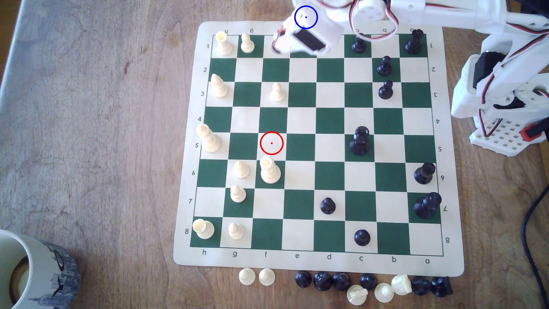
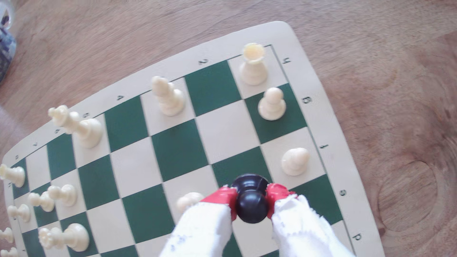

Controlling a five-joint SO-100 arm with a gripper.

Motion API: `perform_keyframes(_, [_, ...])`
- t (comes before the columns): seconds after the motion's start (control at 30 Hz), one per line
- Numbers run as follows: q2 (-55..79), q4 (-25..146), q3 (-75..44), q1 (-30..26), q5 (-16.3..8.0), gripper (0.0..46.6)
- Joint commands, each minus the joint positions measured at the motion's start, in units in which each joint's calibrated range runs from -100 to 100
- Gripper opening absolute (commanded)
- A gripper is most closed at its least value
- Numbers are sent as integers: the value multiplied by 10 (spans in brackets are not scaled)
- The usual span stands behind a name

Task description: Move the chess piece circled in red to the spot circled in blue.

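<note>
The black pawn point(image 2: 252, 206) hangs over the board near its row-1 edge, with my gripper point(image 2: 250, 191) shut on it, its red-taped fingertips point(image 2: 222, 196) pressing each side below the ball head. In the exterior view my gripper point(image 1: 277, 44) hovers over the far edge of the chess mat point(image 1: 300, 264), around the e and f files. The blue circle point(image 1: 306, 17) is drawn just beyond that edge, and my white wrist covers the wood inside it. The red circle point(image 1: 271, 143) rings a bare cream square on row 5.
A cream pawn point(image 2: 294, 160) stands close beside the held piece. A cream rook point(image 1: 223, 44) and another cream pawn point(image 1: 247, 43) are to the exterior view's left, a black piece point(image 1: 358, 44) to its right. Captured pieces point(image 1: 341, 282) line the near edge. A mug point(image 1: 29, 267) sits near left.
</note>
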Motion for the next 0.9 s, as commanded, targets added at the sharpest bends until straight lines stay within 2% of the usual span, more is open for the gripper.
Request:
perform_keyframes(0.0, [-27,-47,15,59,19,2])
perform_keyframes(0.23, [34,-112,22,114,40,3])
perform_keyframes(0.43, [91,-160,24,139,48,4])
perform_keyframes(0.87, [168,-202,32,156,61,6])
